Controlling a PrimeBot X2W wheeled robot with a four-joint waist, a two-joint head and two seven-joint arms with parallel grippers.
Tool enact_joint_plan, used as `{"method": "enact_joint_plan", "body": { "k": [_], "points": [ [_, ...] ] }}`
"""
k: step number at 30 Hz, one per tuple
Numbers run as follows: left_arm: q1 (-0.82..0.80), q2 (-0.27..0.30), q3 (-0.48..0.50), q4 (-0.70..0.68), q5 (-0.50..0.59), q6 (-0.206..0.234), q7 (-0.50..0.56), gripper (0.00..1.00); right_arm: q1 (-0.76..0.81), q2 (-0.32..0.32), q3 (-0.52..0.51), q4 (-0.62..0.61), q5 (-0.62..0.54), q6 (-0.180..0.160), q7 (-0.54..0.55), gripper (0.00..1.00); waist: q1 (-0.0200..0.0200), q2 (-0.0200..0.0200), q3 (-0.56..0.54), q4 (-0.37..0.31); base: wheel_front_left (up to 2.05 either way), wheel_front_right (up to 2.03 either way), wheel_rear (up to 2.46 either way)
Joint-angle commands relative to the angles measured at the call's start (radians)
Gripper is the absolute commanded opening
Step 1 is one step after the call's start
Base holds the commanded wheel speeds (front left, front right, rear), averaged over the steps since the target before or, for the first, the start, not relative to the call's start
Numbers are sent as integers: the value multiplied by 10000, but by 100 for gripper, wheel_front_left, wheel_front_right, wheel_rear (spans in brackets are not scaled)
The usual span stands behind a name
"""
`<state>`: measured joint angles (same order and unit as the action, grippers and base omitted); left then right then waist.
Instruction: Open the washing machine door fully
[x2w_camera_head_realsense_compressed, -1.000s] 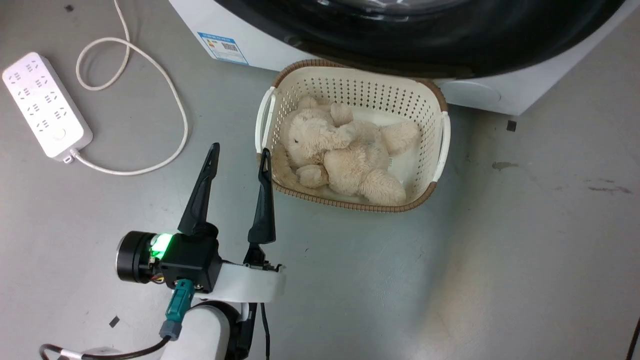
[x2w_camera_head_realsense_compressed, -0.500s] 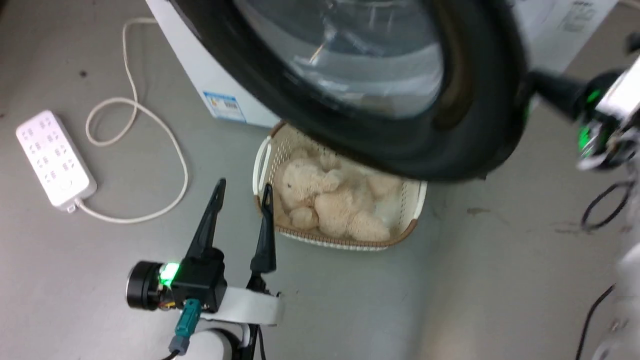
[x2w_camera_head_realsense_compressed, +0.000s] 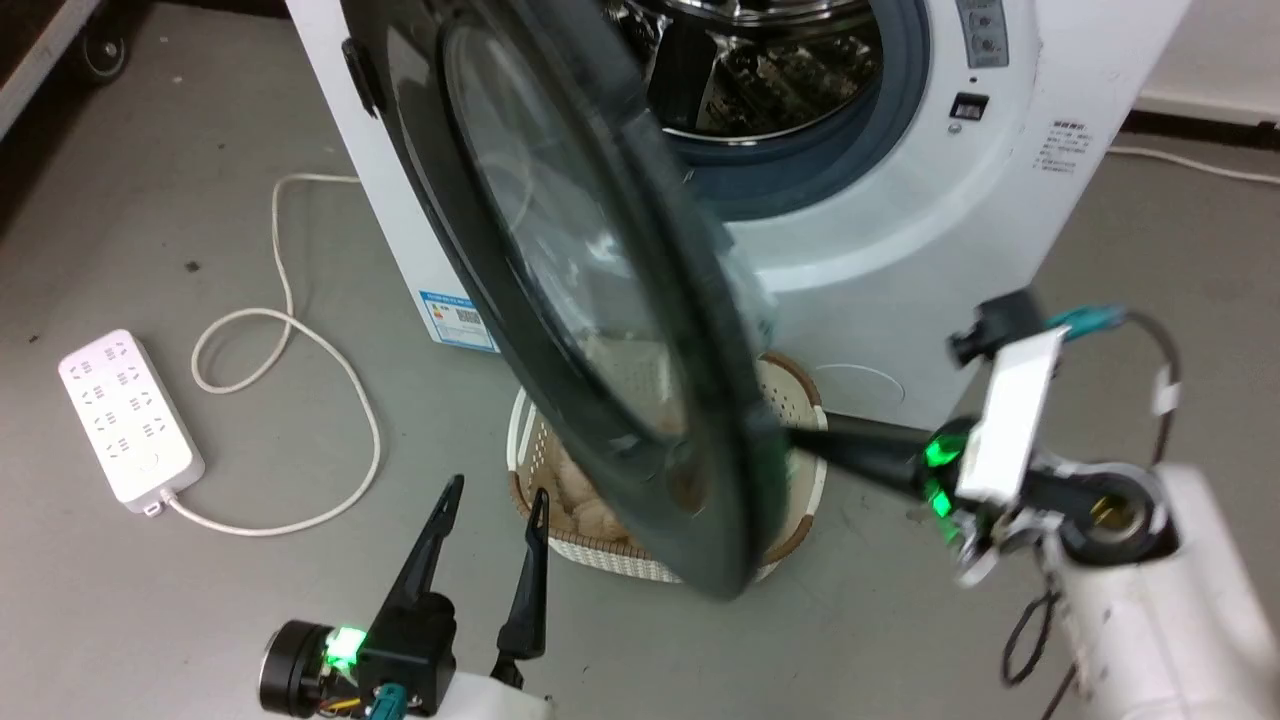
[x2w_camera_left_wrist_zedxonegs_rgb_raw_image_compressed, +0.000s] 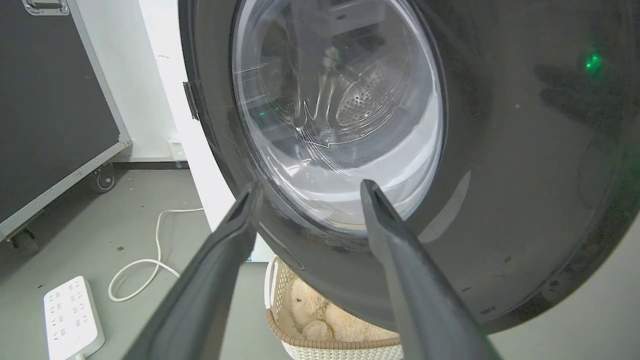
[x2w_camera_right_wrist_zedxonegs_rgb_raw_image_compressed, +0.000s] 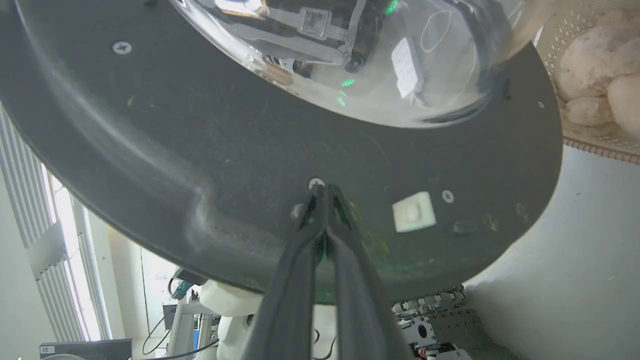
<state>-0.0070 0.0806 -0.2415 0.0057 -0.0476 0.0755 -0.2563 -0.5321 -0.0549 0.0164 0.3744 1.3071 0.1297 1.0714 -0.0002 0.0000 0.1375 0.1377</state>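
The washing machine (x2w_camera_head_realsense_compressed: 900, 230) is a white box with its steel drum (x2w_camera_head_realsense_compressed: 770, 80) showing behind the grey gasket. The washing machine door (x2w_camera_head_realsense_compressed: 560, 300), glossy black with a clear bulging window, stands partly swung out towards me, hinged on the left. My right gripper (x2w_camera_head_realsense_compressed: 795, 437) is shut, and its tips (x2w_camera_right_wrist_zedxonegs_rgb_raw_image_compressed: 320, 187) press on the door's inner face (x2w_camera_right_wrist_zedxonegs_rgb_raw_image_compressed: 200, 150) just below the glass bowl (x2w_camera_right_wrist_zedxonegs_rgb_raw_image_compressed: 350, 60). Lower left, my left gripper (x2w_camera_head_realsense_compressed: 498, 487) hangs open and empty; it faces the door's outer side (x2w_camera_left_wrist_zedxonegs_rgb_raw_image_compressed: 500, 175) without touching it.
A cream perforated basket (x2w_camera_head_realsense_compressed: 790, 400) holding a plush toy (x2w_camera_head_realsense_compressed: 590, 500) sits on the floor under the door. A white power strip (x2w_camera_head_realsense_compressed: 125, 420) and its looped cable (x2w_camera_head_realsense_compressed: 300, 350) lie on the left. A black wheeled case (x2w_camera_left_wrist_zedxonegs_rgb_raw_image_compressed: 50, 100) stands far left.
The head camera has tilted up. The door has swung out from nearly shut to well open, and my right gripper has come into view against its inner side. The left gripper has shifted a little, staying open.
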Motion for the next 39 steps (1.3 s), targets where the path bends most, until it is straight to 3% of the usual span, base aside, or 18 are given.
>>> {"method": "enact_joint_plan", "body": {
  "k": [1,7,12,13,14,16,19,25,28,30,34,38,39],
  "points": [
    [137,47,34,-15,33,-53,-55,100,255,45,210,-99,141,10,-87,0,2,0,-64,12,0,0,0],
    [338,62,130,-99,0,-115,-55,100,921,46,1868,-632,883,10,-794,0,2,0,-185,33,0,0,0],
    [358,-25,246,-151,-107,-86,-55,100,1012,46,2291,-581,825,10,-1781,4,2,0,-298,-50,0,0,0],
    [360,-41,270,-158,-128,-70,-55,100,997,46,2166,-632,648,10,-2077,91,2,0,-334,-78,0,0,0],
    [370,-58,307,-164,-156,-47,-55,100,989,38,2011,-706,458,10,-2396,100,2,0,-387,-124,0,0,0],
    [390,-85,389,-162,-209,-13,-55,100,992,-98,1675,-1013,-3,10,-3137,100,2,0,-468,-229,0,0,0],
    [397,-130,576,-152,-387,24,-55,100,1045,-820,1454,-1996,-1402,10,-4874,100,2,0,-575,-425,0,0,0],
    [285,-201,939,-112,-637,2,-55,100,2041,-3361,2359,-3362,-5747,10,-9656,100,2,0,-869,-777,0,0,0],
    [366,-221,1162,-129,-763,-14,-55,100,2798,-3889,2248,-3388,-7682,10,-11416,100,2,0,-970,-1042,0,0,0],
    [423,-225,1296,-121,-790,-69,-55,100,3358,-3711,1762,-3367,-8761,10,-12198,100,2,0,-1029,-1201,0,0,0],
    [583,-224,1499,-100,-737,-197,-55,100,4537,-2634,543,-3653,-10705,10,-12941,100,2,0,-1141,-1431,0,0,0],
    [841,-234,1561,-40,-664,-273,-55,100,5637,-1051,-229,-4066,-12308,10,-13189,100,2,0,-1280,-1576,0,0,0],
    [991,-242,1560,10,-600,-314,-55,100,6178,-345,-374,-4142,-12838,10,-13269,100,2,0,-1328,-1615,0,0,0]
  ]
}}
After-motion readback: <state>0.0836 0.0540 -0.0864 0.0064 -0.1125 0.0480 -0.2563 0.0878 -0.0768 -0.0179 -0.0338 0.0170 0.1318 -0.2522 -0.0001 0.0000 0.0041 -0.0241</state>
